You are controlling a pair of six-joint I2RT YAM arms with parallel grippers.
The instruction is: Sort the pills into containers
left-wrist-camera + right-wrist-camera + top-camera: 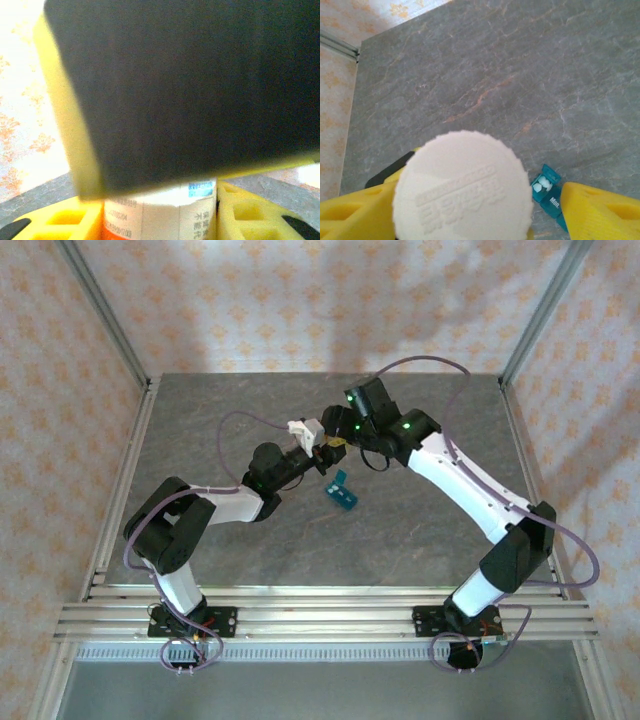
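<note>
From the overhead camera I saw both arms reaching in over the middle of the grey table (200,440). The left gripper (311,434) and right gripper (335,443) were almost nose to nose, with a white bottle (303,427) held up at the left one's tip. That view was too small for me to judge either set of fingers. The left wrist camera settled the first: the bottle (150,212), printed label facing the lens, sat pinched between the two yellow fingers (55,220). A big dark pad with a yellow edge (190,90) hung blurred above it, and I could not tell what it belonged to. The right wrist camera looked end-on at a ribbed white cap (462,192). Its yellow fingers (600,212) were spread wider than the cap, with a clear gap on the right side. The teal pill box (341,493) lay flat on the table, just nearer the bases than the grippers. Overhead, its long axis ran slantwise, far-left to near-right. Only the right wrist camera showed its details (546,189): the far end compartment stood open with white pills (541,186) inside, and the next lid read "Mon".
</note>
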